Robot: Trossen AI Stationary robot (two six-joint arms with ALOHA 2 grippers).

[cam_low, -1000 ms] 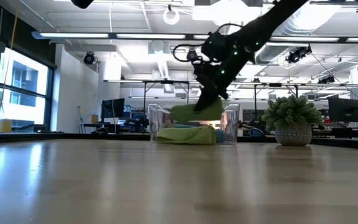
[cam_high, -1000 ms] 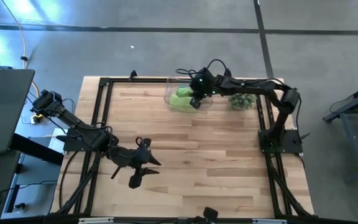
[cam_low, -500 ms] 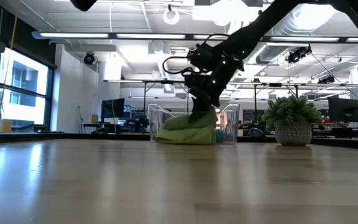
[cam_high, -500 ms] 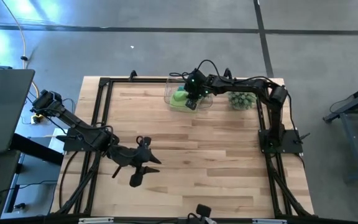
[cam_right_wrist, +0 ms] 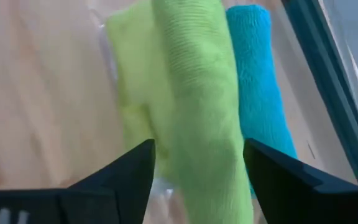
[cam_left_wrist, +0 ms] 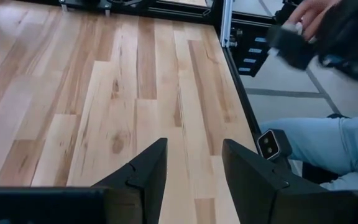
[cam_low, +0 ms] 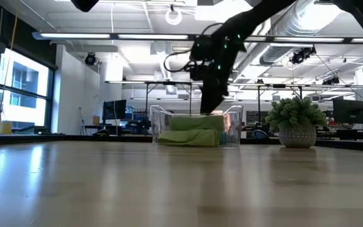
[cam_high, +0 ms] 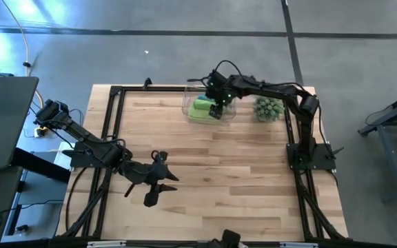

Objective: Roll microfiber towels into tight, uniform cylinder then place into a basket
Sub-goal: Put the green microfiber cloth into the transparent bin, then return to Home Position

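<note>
High view: right gripper (cam_high: 216, 110) over basket (cam_high: 188, 100) at table's far edge, green towels inside; left gripper (cam_high: 151, 196) parked near front-left, holding nothing.

Low view: rolled green towels (cam_low: 191, 133) lie in basket, gripper just above them.

Left wrist view: fingers apart, bare table (cam_left_wrist: 73, 93) below, a person at right.

Right wrist view: fingers spread, clear of top green roll (cam_right_wrist: 194, 93); teal roll (cam_right_wrist: 260, 93) alongside. All three binned; judged: only retreat left.

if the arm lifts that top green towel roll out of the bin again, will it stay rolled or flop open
Likely floppy: the top green towel roll looks like soft ribbed cloth, already sagging over the other green towel. It is probably light and not slippery. Lifted at one point by the open right pincer, it may droop and loosen.
</note>
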